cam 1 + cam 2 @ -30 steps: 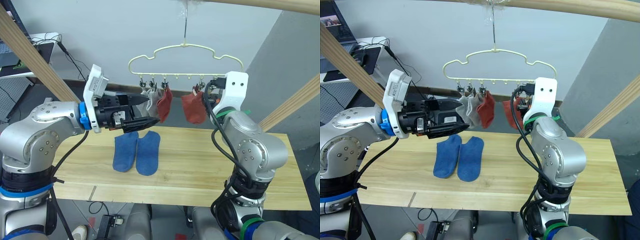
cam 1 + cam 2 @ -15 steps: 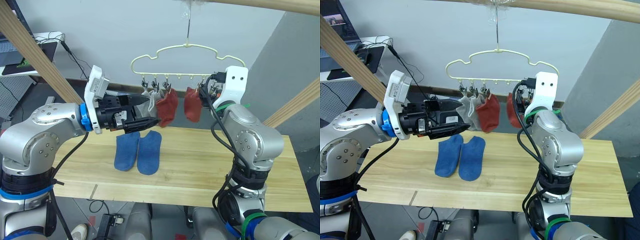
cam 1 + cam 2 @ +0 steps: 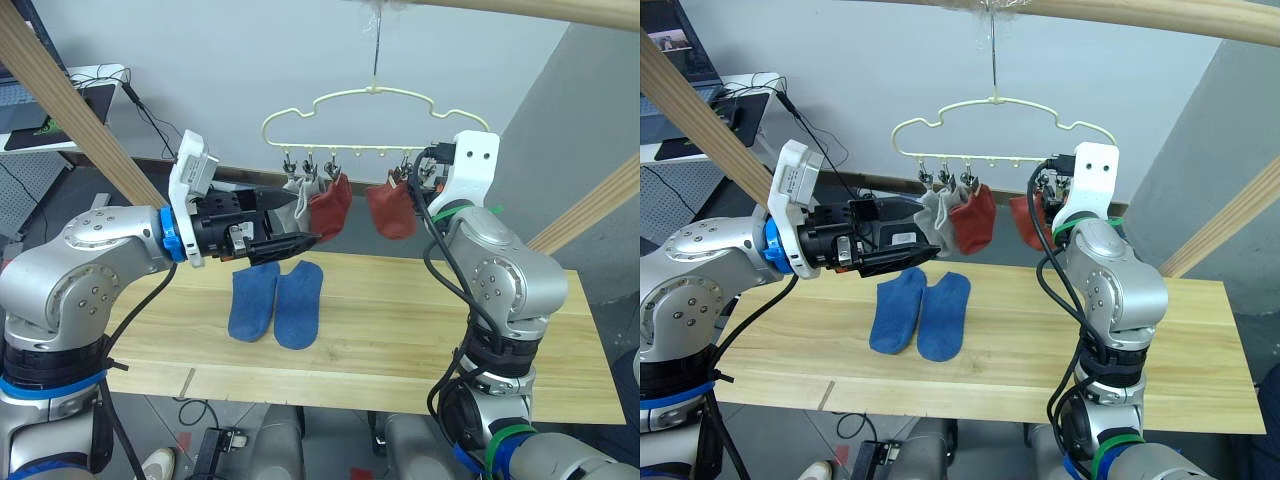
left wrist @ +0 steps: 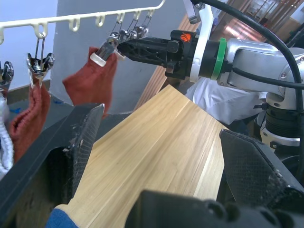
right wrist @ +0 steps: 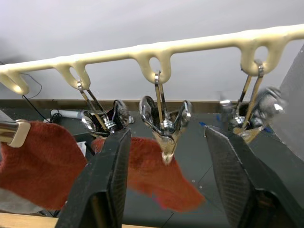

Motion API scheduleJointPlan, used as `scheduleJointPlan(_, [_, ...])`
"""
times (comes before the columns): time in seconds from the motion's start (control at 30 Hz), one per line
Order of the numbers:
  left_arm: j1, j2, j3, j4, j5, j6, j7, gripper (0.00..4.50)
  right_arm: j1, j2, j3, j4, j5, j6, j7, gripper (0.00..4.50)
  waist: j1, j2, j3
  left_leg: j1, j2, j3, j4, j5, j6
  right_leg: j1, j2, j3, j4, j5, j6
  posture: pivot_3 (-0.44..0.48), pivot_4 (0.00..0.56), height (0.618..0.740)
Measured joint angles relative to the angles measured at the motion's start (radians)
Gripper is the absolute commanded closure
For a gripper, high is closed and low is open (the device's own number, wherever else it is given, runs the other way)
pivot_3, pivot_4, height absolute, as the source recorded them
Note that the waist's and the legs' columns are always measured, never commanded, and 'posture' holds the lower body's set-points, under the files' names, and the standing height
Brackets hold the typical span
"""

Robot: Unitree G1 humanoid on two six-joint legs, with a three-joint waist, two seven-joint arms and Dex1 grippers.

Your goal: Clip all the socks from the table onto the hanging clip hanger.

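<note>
The two blue socks lie flat side by side on the bench, below the clip hanger and a little toward its left end. Four socks already hang from the hanger's clips — two grey ones and a rust red one bunched at the left end, a second rust red sock nearer the right end.

Being soft, light fabric, a blue sock should fold and droop when lifted — best pinched at the cuff, so an edge is ready for a clip.

The left claw hovers open and empty just above the blue socks and beside the hung socks, touching neither as far as I can tell. The right claw is raised to the hanger, its fingers spread on either side of a bare metal clip without closing on it; the second rust red sock hangs just behind.
</note>
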Motion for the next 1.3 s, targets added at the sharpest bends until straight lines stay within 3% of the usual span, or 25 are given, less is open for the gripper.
scheduleJointPlan(1.3, [0.01, 0.0, 0.0, -0.002, 0.001, -0.013, 0.035, 0.01, -0.097, -0.034, -0.042, 0.255, -0.03, -0.161, -0.046, 1.97, 0.002, 0.0, 0.0, 0.0, 0.0, 0.0, 0.0, 0.002, 0.0, 0.0, 0.0, -0.001, 0.001, 0.001, -0.002, 0.091, 0.247, 0.74])
